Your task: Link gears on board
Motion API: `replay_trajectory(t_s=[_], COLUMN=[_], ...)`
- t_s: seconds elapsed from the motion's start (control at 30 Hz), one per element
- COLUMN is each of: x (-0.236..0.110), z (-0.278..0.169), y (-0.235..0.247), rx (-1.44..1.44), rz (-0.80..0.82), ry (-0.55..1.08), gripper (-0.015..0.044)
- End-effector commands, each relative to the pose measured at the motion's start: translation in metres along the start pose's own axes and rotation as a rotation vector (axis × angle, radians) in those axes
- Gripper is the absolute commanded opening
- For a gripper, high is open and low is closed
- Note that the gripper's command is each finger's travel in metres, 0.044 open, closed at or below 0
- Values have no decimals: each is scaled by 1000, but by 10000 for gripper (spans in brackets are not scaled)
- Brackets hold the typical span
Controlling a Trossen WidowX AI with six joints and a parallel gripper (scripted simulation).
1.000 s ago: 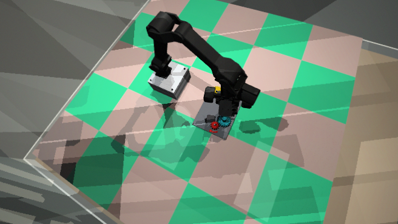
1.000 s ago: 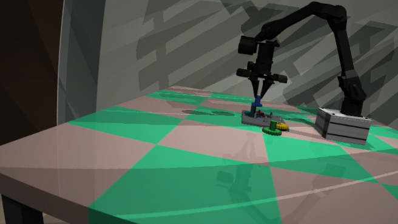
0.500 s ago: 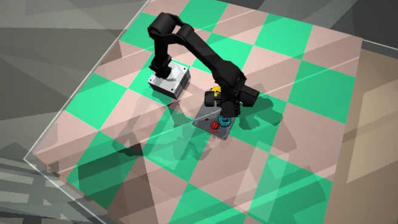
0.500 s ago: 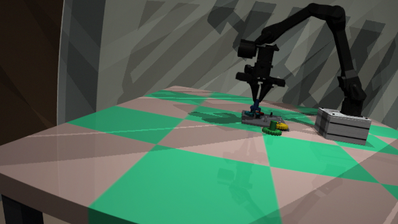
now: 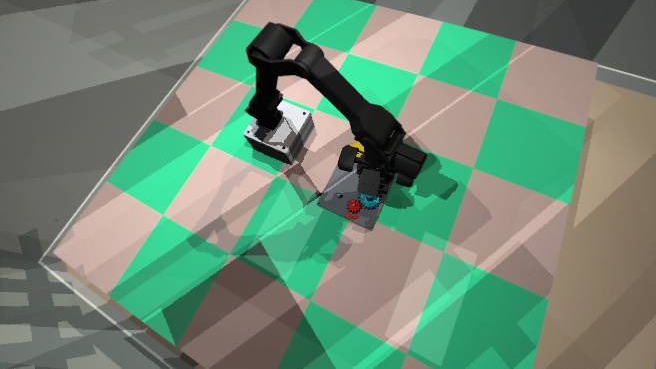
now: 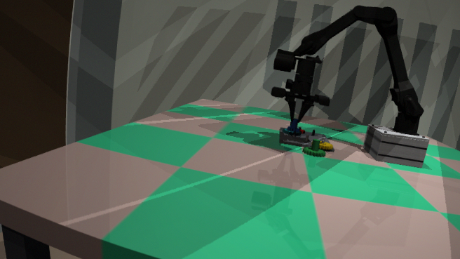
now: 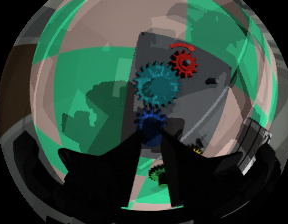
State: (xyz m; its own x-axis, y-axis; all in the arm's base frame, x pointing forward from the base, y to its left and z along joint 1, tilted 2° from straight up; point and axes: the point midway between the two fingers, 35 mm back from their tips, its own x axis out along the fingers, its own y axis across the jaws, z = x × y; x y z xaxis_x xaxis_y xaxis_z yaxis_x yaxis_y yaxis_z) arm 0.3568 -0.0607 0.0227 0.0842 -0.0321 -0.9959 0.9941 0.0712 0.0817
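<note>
Gripper (image 5: 370, 183) (image 6: 294, 121) (image 7: 151, 133): my fingers stand only slightly apart, clamped on the blue gear (image 6: 294, 129) (image 7: 151, 120) by its upright handle. The blue gear is over the grey board (image 5: 331, 201) (image 6: 292, 138) (image 7: 207, 102), beside the teal gear (image 5: 370, 202) (image 6: 286, 130) (image 7: 157, 85); whether it sits flat I cannot tell.

Surroundings: the teal gear lies next to the red gear (image 5: 354, 206) (image 6: 302, 131) (image 7: 184, 63), their teeth adjoining in the wrist view. A bare peg (image 5: 340, 196) (image 6: 313, 133) (image 7: 211, 81) stands to one side of the red gear. The yellow gear (image 5: 357, 146) (image 6: 326, 146) (image 7: 196, 150) is at the board's other end, near the green gear (image 6: 314, 151) (image 7: 157, 175) on the table (image 5: 525, 134) (image 6: 140, 199) (image 7: 105, 25).

Markings: a curved red arrow (image 5: 352, 216) (image 7: 182, 46) beside the red gear; pale marks on my arm (image 5: 335, 84) (image 6: 336, 31) (too small to read).

View comparison: exterior shows the green gear's upright handle clearly; from the top, my arm and gripper block both blue and green gears. The wrist view shows the blue gear's teeth near the teal ones, while my fingers partly cover the green gear.
</note>
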Motion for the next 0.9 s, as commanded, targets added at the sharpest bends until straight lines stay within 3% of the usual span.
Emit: replay_trajectory(t_s=[0.0,0.37,0.87], x=[15,2,1], z=[-2,-1,-1], y=[-5,-3,-5], rx=[98,112,-283], rz=[-23,-23,-21], ry=[9,9,14], gripper=[0,0,0])
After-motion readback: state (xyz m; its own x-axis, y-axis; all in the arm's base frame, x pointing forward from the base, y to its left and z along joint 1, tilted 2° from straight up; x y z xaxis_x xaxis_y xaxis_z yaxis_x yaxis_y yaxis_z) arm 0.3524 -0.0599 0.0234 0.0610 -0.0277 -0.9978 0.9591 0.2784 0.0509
